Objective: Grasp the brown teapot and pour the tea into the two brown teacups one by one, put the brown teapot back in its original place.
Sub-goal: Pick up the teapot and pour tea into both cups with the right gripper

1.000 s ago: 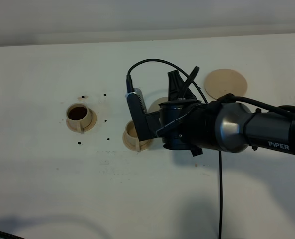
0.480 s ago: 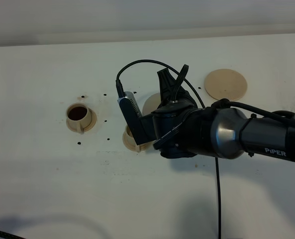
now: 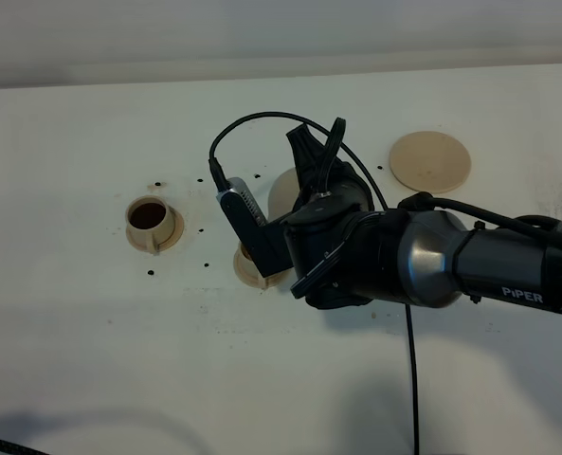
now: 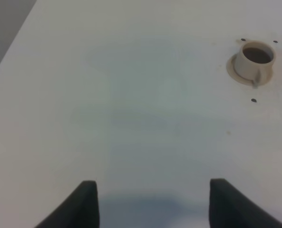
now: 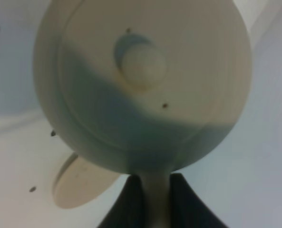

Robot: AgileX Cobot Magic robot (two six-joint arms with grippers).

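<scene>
Landmark: flat round tan disc, lying on the white table toward the far side of the high view.
Right gripper: jaws pinched tight on the loop handle of the brown teapot. A dark finger sits on each side of the handle in the right wrist view.
Teapot's place: held by the right gripper to the left of the disc in the high view, near it but apart from it. Only a pale curve of its body shows there past the black wrist.
Teapot's lid: the right wrist view looks straight onto the round lid and its knob, partly in shade.
Right arm: enters on the side of the disc nearer the camera and reaches leftward past it. A black cable runs from it to the near edge of the high view.
Second teacup: left of the disc and nearer the camera, just past the teapot, on its saucer. The wrist camera housing covers most of it, so what it holds cannot be told.
Filled teacup: well apart from the disc and the farthest left of the tan things. It stands upright on its saucer with dark liquid inside.
Left gripper: jaws about half open over bare table. The filled teacup shows ahead of it in the left wrist view, but its place relative to the disc cannot be told.
Specks: small dark spots on the table around the filled teacup, well left of the disc.
</scene>
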